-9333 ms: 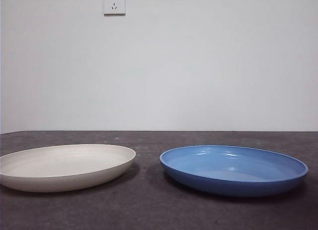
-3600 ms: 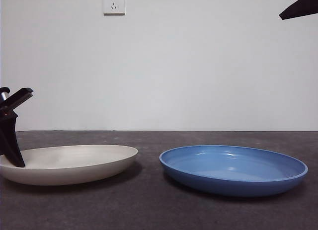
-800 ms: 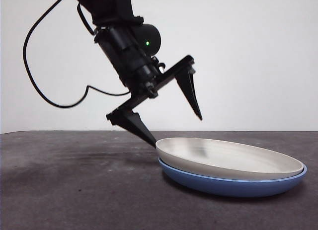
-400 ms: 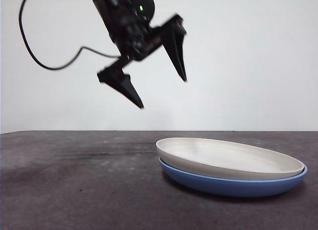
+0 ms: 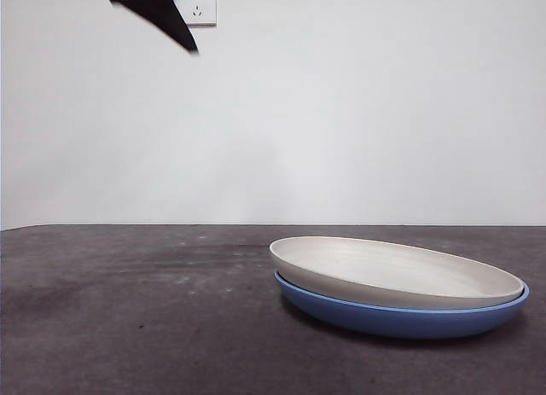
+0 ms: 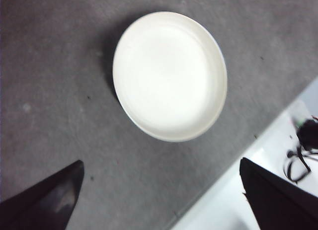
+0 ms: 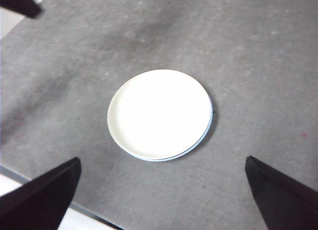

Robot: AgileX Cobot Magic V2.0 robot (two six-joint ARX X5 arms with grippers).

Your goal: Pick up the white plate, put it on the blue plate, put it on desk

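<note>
white plate (image 5: 397, 271) atop blue plate (image 5: 401, 318) (seemingly nested)

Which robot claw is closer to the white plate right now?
Left. The left gripper hangs open above the white plate, which looks bigger there; the right gripper is open, higher above it.

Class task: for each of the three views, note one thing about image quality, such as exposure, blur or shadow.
Front view: sharp, evenly lit; the white plate on the blue plate casts a soft shadow on the desk. Left wrist view: the white plate is overexposed, its surface detail washed out, with a dark shadow along one side. Right wrist view: the plate is again blown out; the desk shows mottled darker patches.
</note>
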